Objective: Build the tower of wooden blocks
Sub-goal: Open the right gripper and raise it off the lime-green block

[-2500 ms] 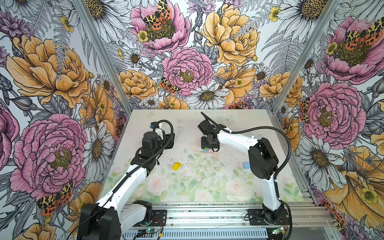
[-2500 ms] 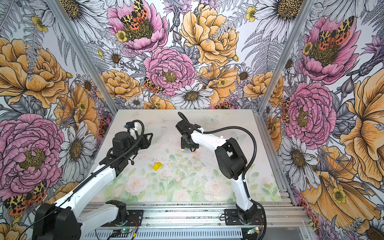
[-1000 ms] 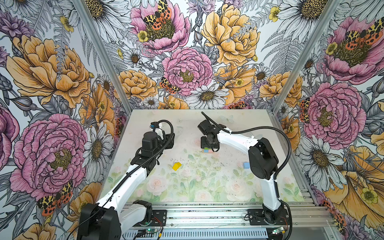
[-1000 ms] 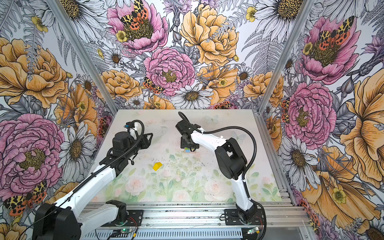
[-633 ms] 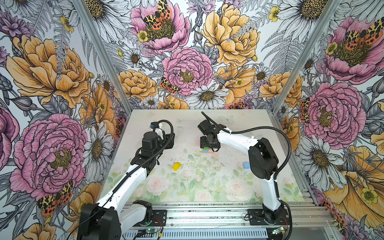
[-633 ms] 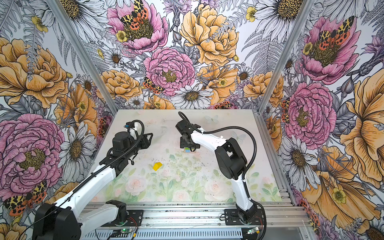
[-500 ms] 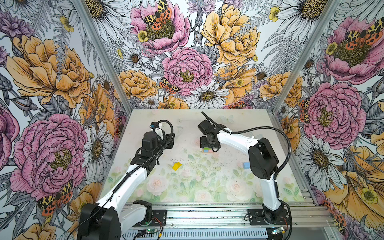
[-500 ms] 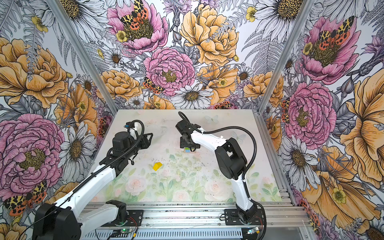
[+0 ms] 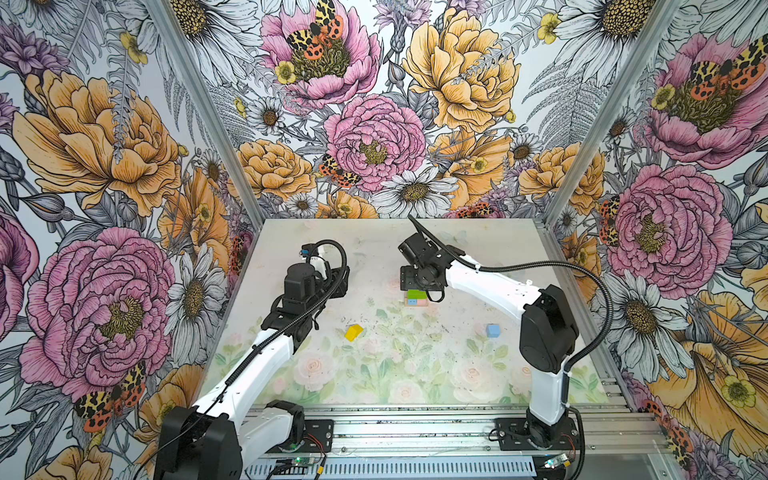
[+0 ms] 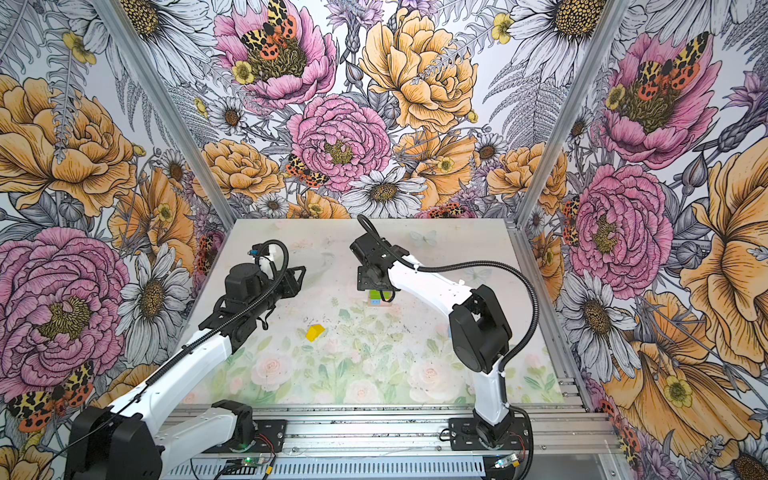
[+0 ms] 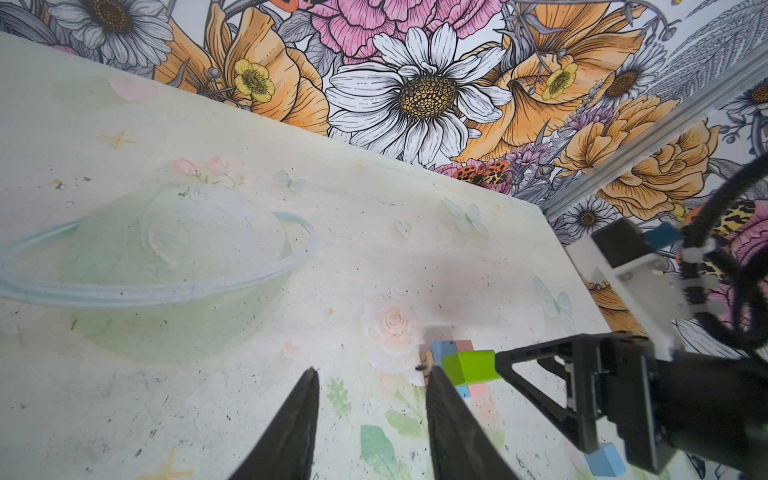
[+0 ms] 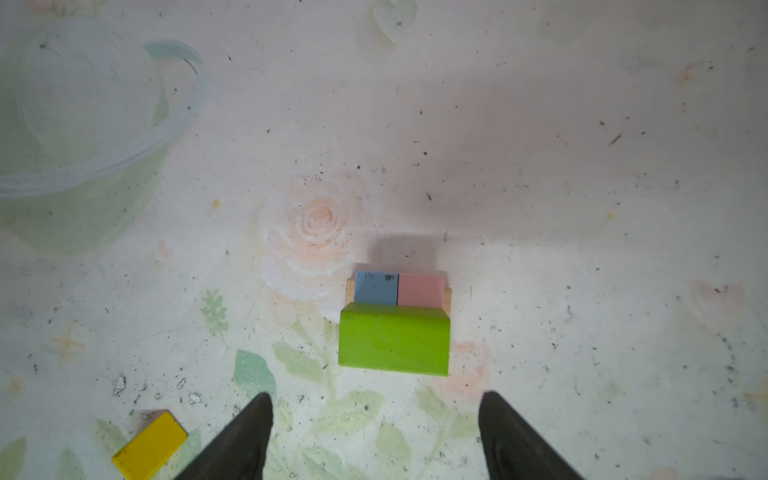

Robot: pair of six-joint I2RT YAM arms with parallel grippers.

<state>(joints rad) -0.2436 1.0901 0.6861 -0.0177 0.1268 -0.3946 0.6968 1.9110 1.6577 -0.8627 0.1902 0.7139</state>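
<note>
My right gripper [image 12: 376, 436] is spread and empty. The glossy green wooden brick [image 12: 394, 338] lies just ahead of its fingers, long axis across their gap, atop the light blue brick [image 12: 376, 288] and pink brick [image 12: 420, 289], seemingly square. My left gripper [image 11: 374, 419], parted and empty, sits farther off. The loose light blue wooden cube [image 9: 493, 330] lies nearer the right one.

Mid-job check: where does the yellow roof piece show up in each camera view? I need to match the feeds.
In a top view: the yellow roof piece lies front-left of the green brick.
In a top view: same spot, front-left of the green brick.
Left wrist: not in it.
Right wrist: in view, apart from the green brick.
Shared landmark: the green brick, which the left wrist view also shows.
</note>
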